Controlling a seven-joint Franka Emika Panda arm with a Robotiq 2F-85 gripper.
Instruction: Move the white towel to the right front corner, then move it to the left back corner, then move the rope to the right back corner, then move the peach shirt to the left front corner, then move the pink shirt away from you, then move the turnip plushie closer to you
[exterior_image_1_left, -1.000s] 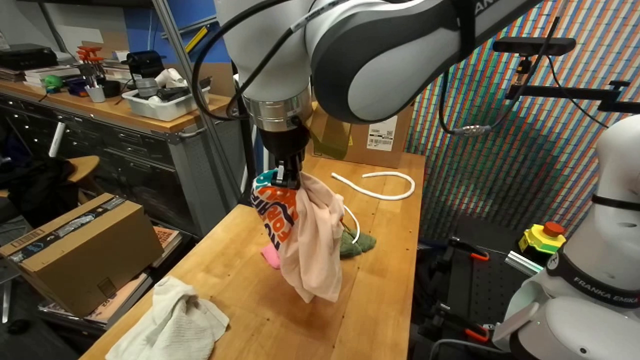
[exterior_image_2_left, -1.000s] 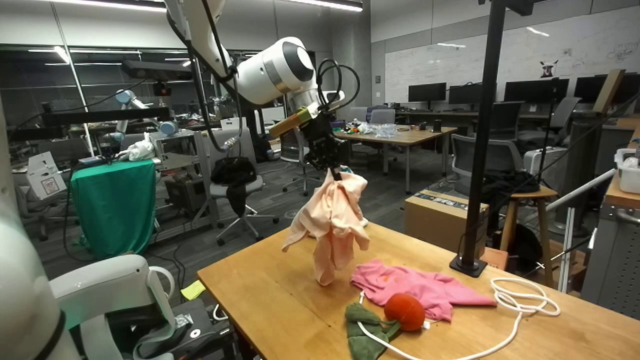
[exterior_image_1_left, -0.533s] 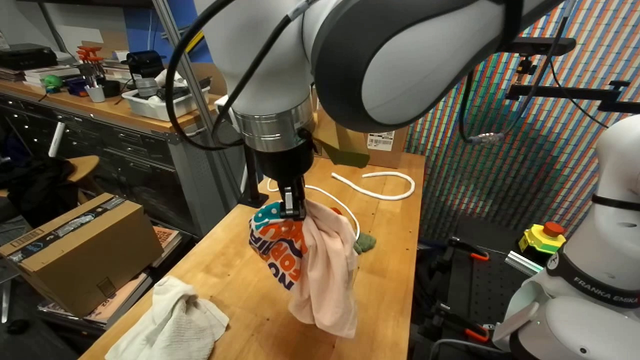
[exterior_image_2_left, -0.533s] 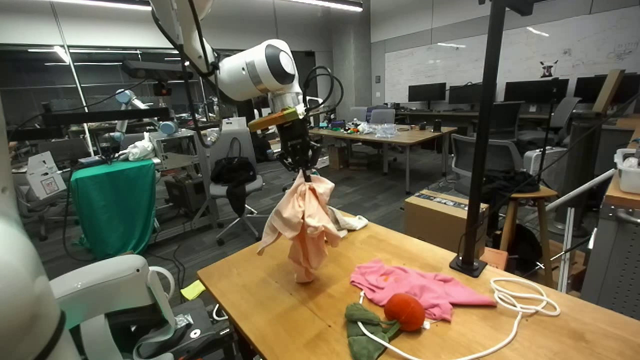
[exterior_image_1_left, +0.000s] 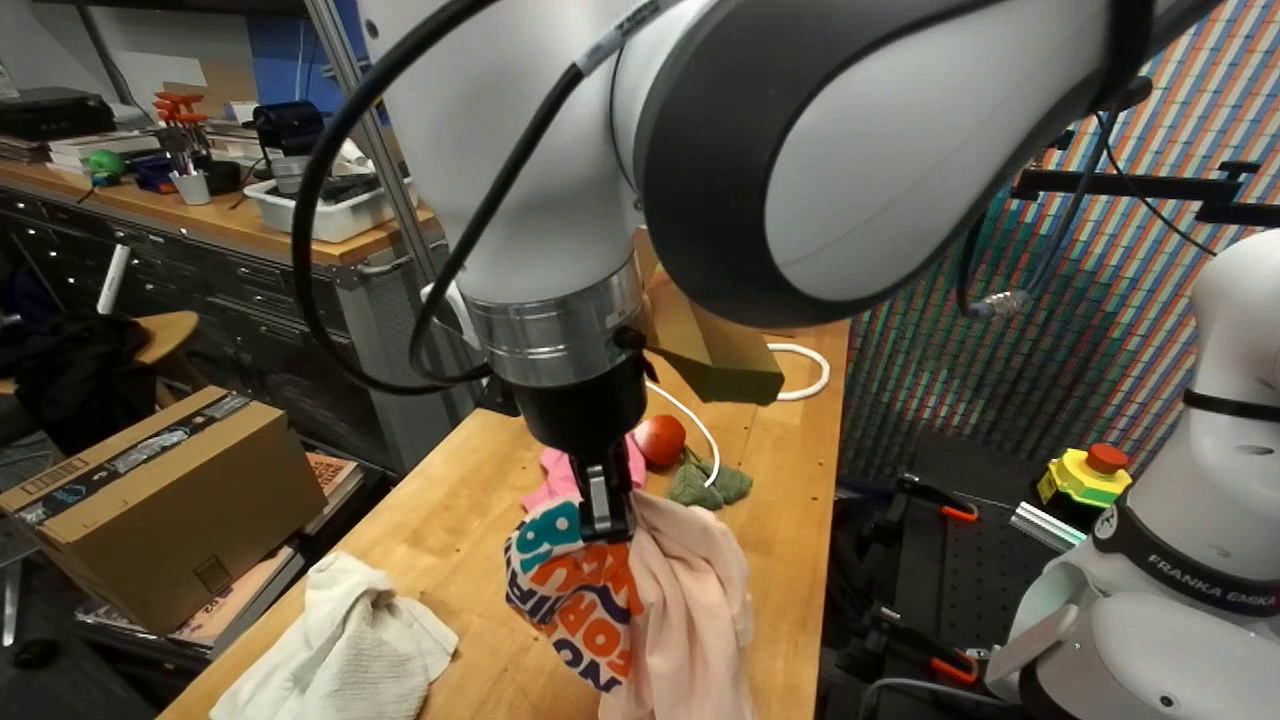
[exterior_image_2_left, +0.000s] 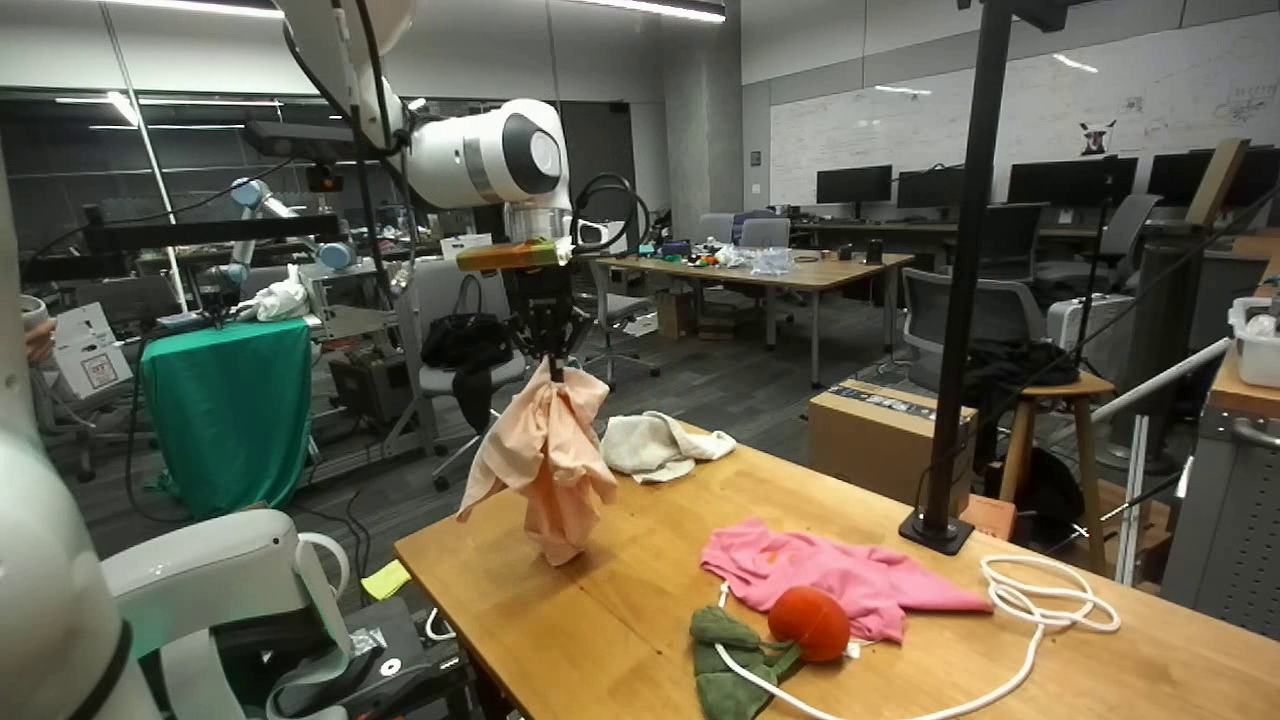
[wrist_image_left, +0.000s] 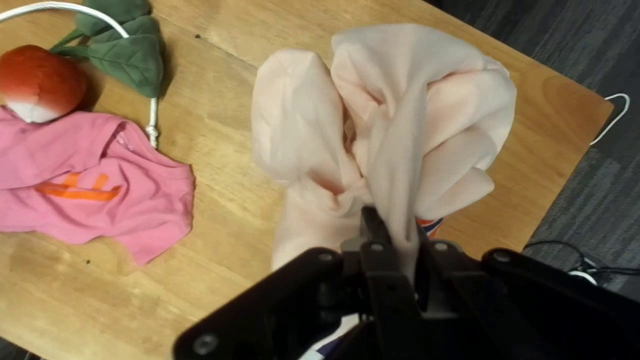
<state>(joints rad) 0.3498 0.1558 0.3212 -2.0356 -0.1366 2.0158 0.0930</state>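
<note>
Over the desk (exterior_image_2_left: 620, 640): hand (exterior_image_2_left: 556, 368) clamped on the hanging peach shirt (exterior_image_2_left: 555, 450).
White towel (exterior_image_2_left: 655, 447): crumpled at the desk's edge.
Turnip toy (exterior_image_2_left: 810, 622): by the pink shirt (exterior_image_2_left: 830, 572), white rope (exterior_image_2_left: 1040, 630) across its green leaves (wrist_image_left: 131, 65).

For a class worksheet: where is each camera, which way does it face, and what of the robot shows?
An exterior view: raised, near the white towel, facing along the table toward the rope; arm, part of the base and gripper show.
An exterior view: near the turnip plushie, facing roughly the opposite way; the same parts show.
Wrist view: behind the gripper, which shows at the bottom, facing down at the peach shirt.
Both exterior views share the white towel, rope, peach shirt and turnip plushie.
</note>
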